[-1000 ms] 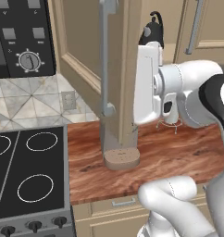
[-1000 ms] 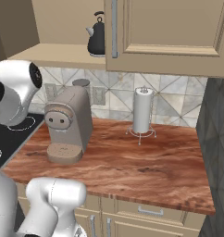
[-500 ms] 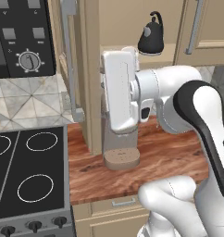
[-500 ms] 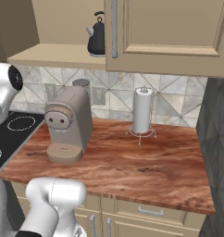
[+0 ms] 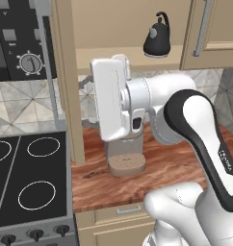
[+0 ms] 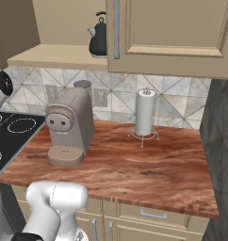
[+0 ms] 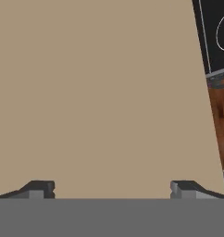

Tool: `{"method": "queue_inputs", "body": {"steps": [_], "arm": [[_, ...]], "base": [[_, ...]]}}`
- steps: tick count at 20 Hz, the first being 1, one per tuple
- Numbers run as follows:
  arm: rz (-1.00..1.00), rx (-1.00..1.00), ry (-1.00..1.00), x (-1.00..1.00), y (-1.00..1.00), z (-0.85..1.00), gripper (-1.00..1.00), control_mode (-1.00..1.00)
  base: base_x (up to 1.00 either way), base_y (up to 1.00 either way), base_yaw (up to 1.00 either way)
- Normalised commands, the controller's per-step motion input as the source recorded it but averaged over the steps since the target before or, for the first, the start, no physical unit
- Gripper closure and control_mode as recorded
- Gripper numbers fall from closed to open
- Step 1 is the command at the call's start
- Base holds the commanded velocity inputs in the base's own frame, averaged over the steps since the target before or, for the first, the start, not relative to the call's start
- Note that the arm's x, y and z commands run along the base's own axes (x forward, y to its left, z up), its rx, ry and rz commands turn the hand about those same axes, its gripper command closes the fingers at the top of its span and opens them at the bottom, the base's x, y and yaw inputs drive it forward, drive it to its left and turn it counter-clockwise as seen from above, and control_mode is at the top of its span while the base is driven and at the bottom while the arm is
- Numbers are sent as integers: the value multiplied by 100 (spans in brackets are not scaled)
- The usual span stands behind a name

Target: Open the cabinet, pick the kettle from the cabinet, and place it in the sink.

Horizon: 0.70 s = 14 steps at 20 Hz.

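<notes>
The cabinet (image 5: 65, 81) door has swung from partly open to wide open, edge-on beside the stovetop (image 5: 27, 182), and the arm has swept left with it, so the shelf is now exposed. The gripper (image 7: 111, 187) faces the door's flat beige panel, jaws spread wide and empty. The kettle (image 5: 157, 41) sits untouched on the shelf, so opening looks done and reaching comes next.

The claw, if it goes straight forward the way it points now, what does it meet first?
Most likely the open cabinet door: its plain beige face spreads across the hand view, just ahead of the open claw. The depth is unclear, but nothing stands between them.
</notes>
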Motion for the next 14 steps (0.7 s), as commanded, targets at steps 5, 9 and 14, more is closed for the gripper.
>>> {"method": "queue_inputs", "body": {"steps": [5,9,14], "arm": [[-8,-1,0,2,-10,-3,-100,-100],[-12,0,4,3,-37,1,-100,-100],[-8,0,0,-1,-50,8,-100,-100]], "base": [[0,0,0],[0,0,0],[0,0,0]]}}
